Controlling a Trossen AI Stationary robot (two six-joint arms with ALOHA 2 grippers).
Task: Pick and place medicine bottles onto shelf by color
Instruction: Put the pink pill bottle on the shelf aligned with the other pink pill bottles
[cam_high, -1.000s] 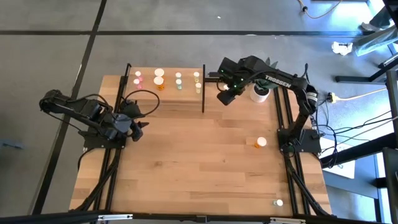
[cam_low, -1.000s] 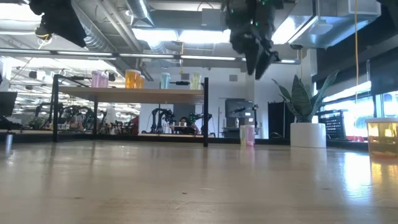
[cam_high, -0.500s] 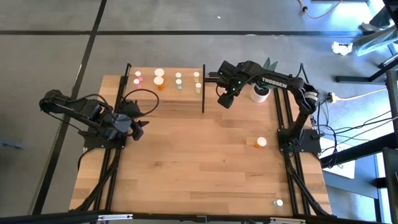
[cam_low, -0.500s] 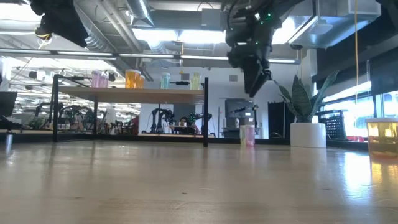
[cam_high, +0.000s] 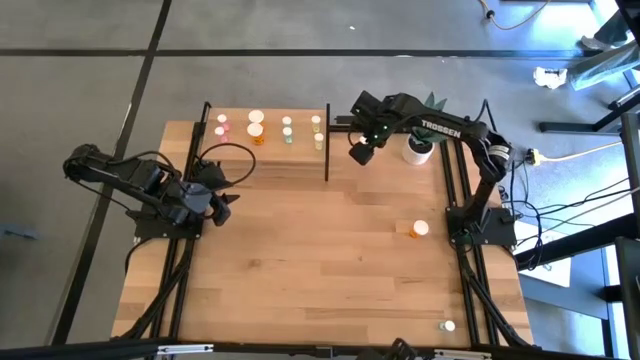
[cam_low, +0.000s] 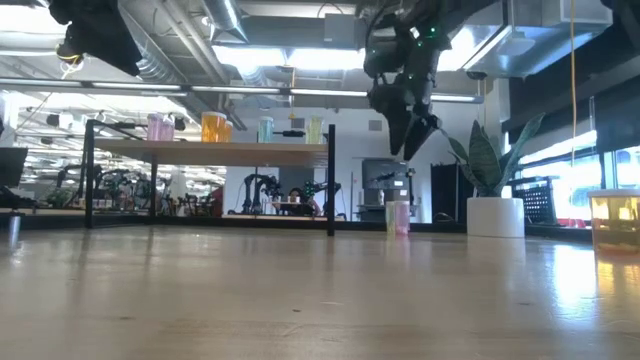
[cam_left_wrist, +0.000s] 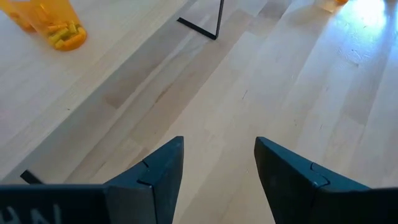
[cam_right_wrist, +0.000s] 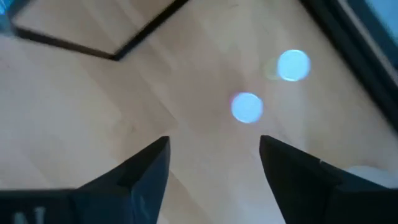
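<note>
Right gripper (cam_high: 358, 153) hangs above the table's (cam_high: 330, 270) far edge, just right of the shelf (cam_high: 265, 148), its fingers (cam_right_wrist: 130, 177) spread with nothing between them; two white-capped bottles (cam_right_wrist: 247, 107) stand on the wood below it, beside the white plant pot (cam_high: 419, 150); more bottles (cam_high: 256, 124) sit in a row on the shelf; an orange bottle (cam_high: 418, 229) stands near the right side; left gripper (cam_high: 222, 197) waits at the left edge, fingers parted and empty.
</note>
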